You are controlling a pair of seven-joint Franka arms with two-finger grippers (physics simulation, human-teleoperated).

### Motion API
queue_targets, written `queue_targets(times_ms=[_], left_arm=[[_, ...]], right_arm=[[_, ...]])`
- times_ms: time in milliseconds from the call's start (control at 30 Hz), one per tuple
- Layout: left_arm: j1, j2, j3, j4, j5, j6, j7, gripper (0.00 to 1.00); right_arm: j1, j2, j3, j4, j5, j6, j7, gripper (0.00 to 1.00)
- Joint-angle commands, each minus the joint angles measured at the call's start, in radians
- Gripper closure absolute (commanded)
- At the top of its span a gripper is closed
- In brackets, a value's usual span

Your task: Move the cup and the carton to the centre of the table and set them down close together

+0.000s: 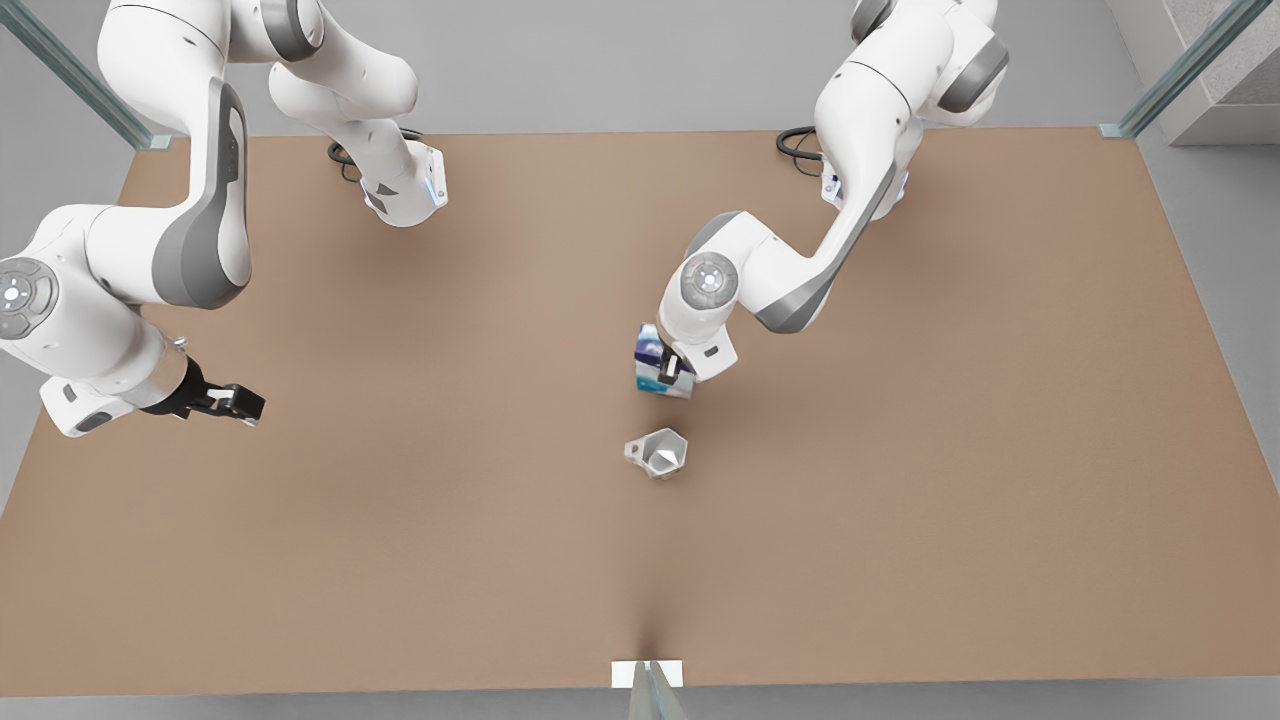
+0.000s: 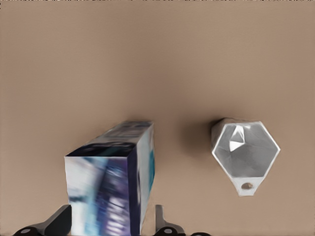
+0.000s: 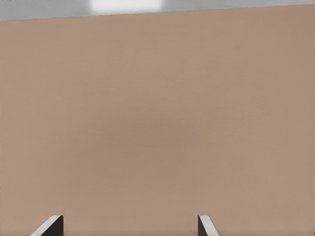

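My left end effector (image 1: 668,371) clamps the carton (image 1: 655,362); lowering carelessly could topple the cup (image 1: 659,452) just beside it. My right end effector (image 1: 232,402) waits open.

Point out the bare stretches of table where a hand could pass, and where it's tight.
The table is bare from the cup to the near edge and out to both sides. The right gripper waits, open, over the front view's left. It's tight at the centre: the left gripper holds the carton, with the cup close by.
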Motion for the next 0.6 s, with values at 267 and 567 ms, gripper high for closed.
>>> queue_targets(times_ms=[267, 567], left_arm=[[0.186, -0.089, 0.096, 0.178, -0.010, -0.490, 0.802, 0.00], [0.440, -0.260, 0.251, 0.187, 0.146, -0.502, 2.019, 0.00]], right_arm=[[0.000, -0.003, 0.002, 0.008, 0.002, -0.007, 0.000, 0.00], [0.005, -0.003, 0.002, 0.006, 0.003, -0.007, 0.000, 0.00]])
